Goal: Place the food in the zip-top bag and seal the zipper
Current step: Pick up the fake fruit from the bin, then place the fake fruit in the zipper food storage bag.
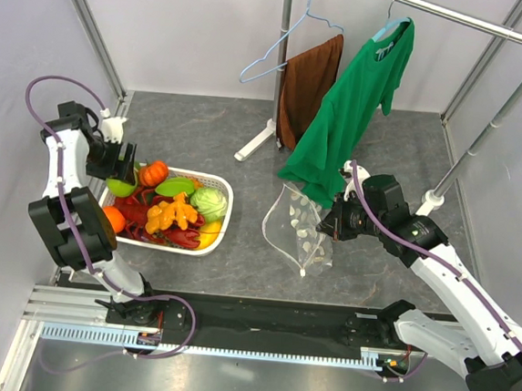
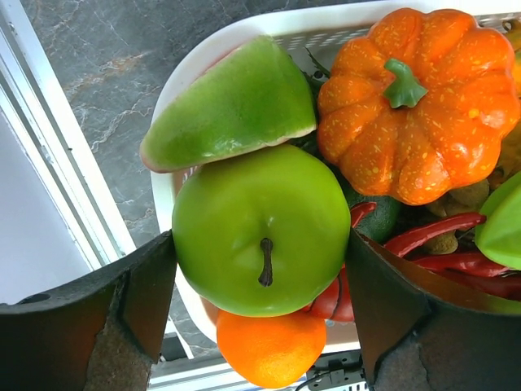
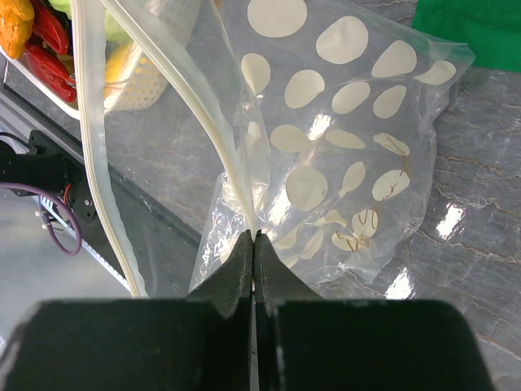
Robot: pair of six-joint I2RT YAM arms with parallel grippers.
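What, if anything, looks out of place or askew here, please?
Nothing is spilled or damaged. One orange sits over the basket rim beside the green apple in the left claw, seemingly half outside. The right claw pinches the crumpled bag.

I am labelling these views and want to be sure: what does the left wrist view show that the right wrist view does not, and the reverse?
Only the left wrist view: a green apple gripped by the left end effector, a pumpkin, an orange and a watermelon slice.
Only the right wrist view: the bag pinched in the shut right end effector, its zipper and a shirt corner.
Both: the basket, red lobsters and the grey table.
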